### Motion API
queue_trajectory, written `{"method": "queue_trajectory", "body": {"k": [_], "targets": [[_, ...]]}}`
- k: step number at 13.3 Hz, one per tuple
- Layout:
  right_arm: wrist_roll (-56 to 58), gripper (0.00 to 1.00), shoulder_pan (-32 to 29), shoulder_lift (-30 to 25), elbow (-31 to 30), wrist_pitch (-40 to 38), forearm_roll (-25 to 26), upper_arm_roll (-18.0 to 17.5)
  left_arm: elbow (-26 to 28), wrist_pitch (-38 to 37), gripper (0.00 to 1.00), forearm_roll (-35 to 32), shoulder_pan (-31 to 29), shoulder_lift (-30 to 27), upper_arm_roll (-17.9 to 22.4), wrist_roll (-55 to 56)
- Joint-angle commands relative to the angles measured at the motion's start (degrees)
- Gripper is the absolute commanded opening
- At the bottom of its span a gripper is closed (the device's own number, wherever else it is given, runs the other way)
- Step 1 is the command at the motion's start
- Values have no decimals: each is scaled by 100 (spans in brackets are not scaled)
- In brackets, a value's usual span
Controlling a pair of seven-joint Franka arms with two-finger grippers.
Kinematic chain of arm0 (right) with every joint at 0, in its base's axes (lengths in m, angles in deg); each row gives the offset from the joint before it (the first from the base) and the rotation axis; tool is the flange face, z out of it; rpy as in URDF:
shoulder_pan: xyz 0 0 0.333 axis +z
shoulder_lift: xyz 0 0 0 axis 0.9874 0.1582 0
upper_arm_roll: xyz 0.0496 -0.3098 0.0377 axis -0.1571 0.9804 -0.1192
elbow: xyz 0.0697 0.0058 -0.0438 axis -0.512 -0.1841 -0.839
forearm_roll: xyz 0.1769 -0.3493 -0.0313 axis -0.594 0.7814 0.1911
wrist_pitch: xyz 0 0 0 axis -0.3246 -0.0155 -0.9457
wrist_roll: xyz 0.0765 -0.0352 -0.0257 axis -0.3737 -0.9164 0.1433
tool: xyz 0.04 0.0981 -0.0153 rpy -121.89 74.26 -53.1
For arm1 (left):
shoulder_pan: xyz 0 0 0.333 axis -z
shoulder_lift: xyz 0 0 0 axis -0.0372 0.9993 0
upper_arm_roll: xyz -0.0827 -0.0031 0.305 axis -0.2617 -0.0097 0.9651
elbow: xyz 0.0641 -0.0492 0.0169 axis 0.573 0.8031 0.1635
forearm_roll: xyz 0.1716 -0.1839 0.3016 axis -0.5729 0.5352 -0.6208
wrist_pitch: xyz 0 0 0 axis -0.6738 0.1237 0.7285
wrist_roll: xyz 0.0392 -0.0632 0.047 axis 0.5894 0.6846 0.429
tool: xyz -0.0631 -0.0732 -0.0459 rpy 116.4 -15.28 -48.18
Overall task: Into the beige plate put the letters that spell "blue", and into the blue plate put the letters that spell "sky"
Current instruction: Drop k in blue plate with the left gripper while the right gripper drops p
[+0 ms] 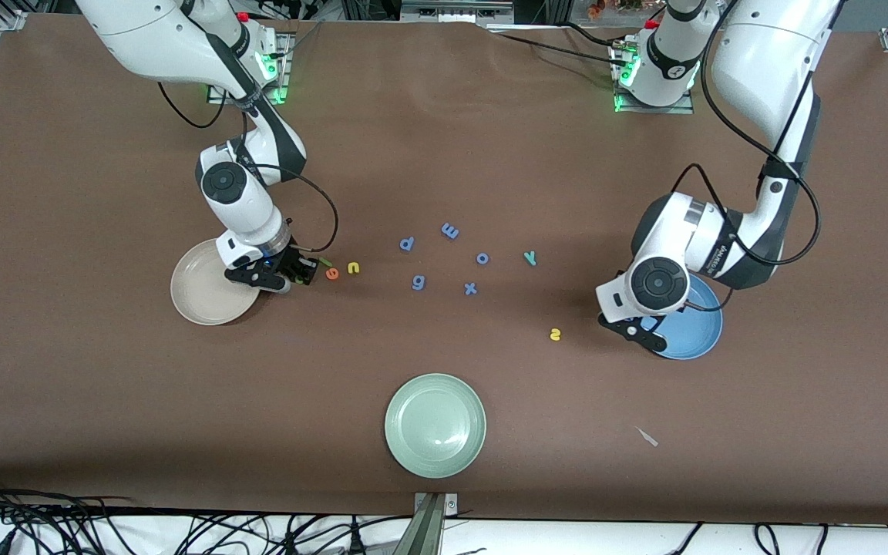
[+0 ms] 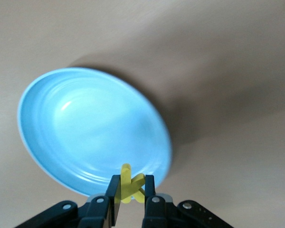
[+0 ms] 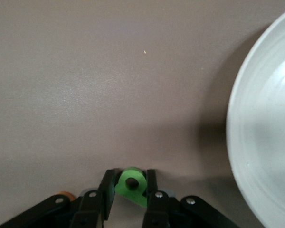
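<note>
My right gripper (image 1: 301, 271) is down at the table beside the beige plate (image 1: 197, 297), shut on the green b (image 3: 130, 183). The orange e (image 1: 332, 273), the light green l (image 1: 326, 263) and the yellow u (image 1: 353, 267) lie just beside it. In the right wrist view the gripper (image 3: 130, 178) pinches the b, with the plate's rim (image 3: 237, 142) close by. My left gripper (image 2: 131, 184) is shut on the yellow k (image 2: 126, 175) over the rim of the blue plate (image 2: 85, 128). The teal y (image 1: 530, 257) and the yellow s (image 1: 556, 334) lie on the table between the plates.
Several blue-purple letters lie mid-table, among them a p (image 1: 407, 243), an m (image 1: 449, 230) and an x (image 1: 471, 289). A pale green plate (image 1: 398, 451) sits nearer to the front camera. A small white scrap (image 1: 647, 436) lies toward the left arm's end.
</note>
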Motion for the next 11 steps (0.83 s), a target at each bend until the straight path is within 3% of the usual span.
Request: {"method": "queue_trajectory", "body": {"k": [1,3,4,5,6,10,11], "targets": [[-8,28,-3,-307,-16,-524,113,11,182,542,7,-219,-359,148,-45,-419],[271,28,-12,-562,11,-954,113,20,481,1017,24,-219,-545,148,-45,-491],[438,28,-12,-720,11,-1183,113,55,543,1098,45,-219,-571,140,-45,-491],[597,28,-12,-861,11,-1403,113,142,544,1064,79,-219,-572,87,-63,-491],[859,28,-20,-966,11,-1614,113,248,527,985,100,-219,-537,9,-106,-465],[2767,30,-38,-1021,-77,-1661,78,1196,317,169,100,132,-493,-361,-694,244],[2795,40,-38,-1012,-138,-1538,69,1233,255,10,100,185,-493,-361,-905,569]]}}
